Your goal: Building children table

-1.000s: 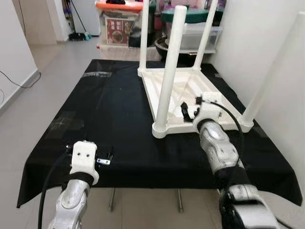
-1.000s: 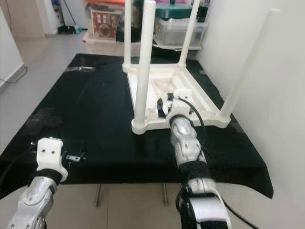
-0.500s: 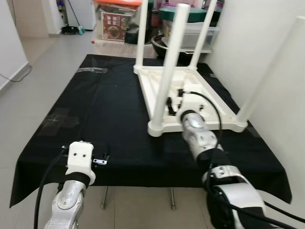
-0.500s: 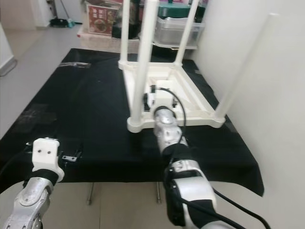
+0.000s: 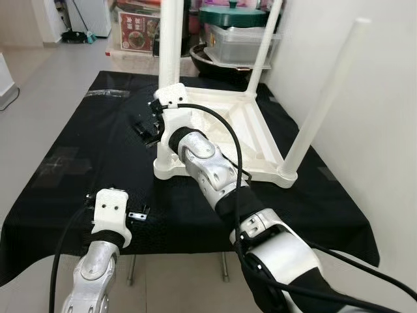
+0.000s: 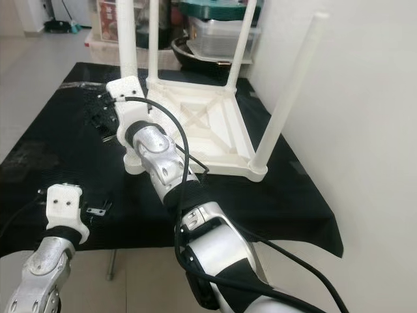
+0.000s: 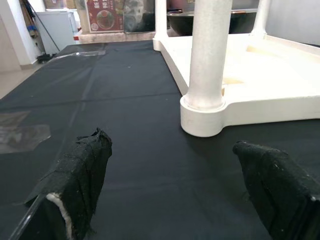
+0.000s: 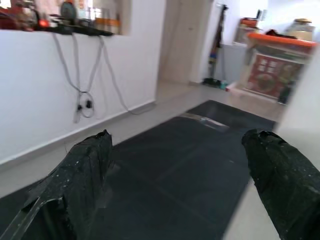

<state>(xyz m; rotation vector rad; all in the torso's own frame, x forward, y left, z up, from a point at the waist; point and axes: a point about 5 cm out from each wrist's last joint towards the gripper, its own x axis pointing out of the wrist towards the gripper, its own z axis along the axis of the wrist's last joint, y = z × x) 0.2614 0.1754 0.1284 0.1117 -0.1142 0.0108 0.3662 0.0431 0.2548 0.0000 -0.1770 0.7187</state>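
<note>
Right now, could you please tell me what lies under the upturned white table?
The table rests on a black cloth over a work surface. The cloth hides that surface; whether anything is trapped beneath the tabletop cannot be seen.

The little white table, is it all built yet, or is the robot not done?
Mostly built: the white table lies upside down on the black cloth with its legs standing up. In hand: the right gripper is open beside the near-left leg, holding nothing. The left gripper waits open near the cloth's front edge. Left: turning the table upright.

The upturned table (image 5: 228, 127) lies on the cloth (image 5: 98, 143), storage boxes (image 5: 238, 39) apparently behind.
</note>
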